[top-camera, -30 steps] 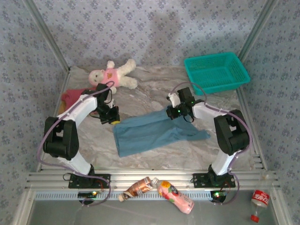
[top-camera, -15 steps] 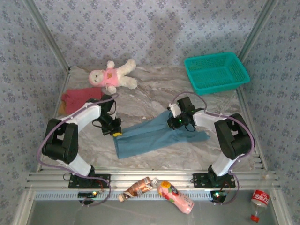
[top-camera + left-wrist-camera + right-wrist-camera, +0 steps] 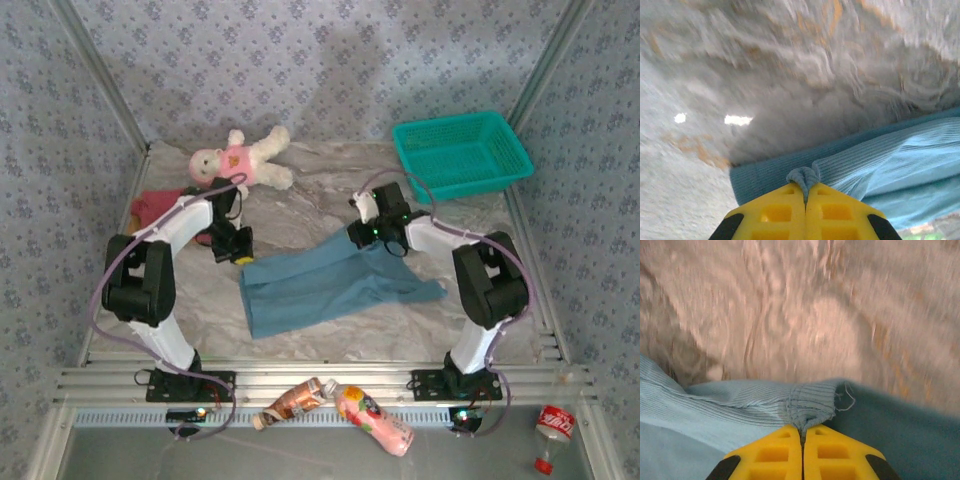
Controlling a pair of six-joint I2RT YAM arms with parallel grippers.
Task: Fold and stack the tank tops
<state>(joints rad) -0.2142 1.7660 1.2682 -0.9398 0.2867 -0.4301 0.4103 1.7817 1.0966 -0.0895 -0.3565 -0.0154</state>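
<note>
Overhead view looks down toward 12 o'clock across the table; both wrist views sit close over the blue tank top, shared with overhead.

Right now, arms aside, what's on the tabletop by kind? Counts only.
Tank tops: 2 (blue tank top, dark red tank top)
Plush doll: 1
Teal basket: 1
Total: 4

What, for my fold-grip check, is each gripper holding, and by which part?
The dusty blue tank top: left gripper pinches its far-left corner, right gripper its far-right corner.
</note>
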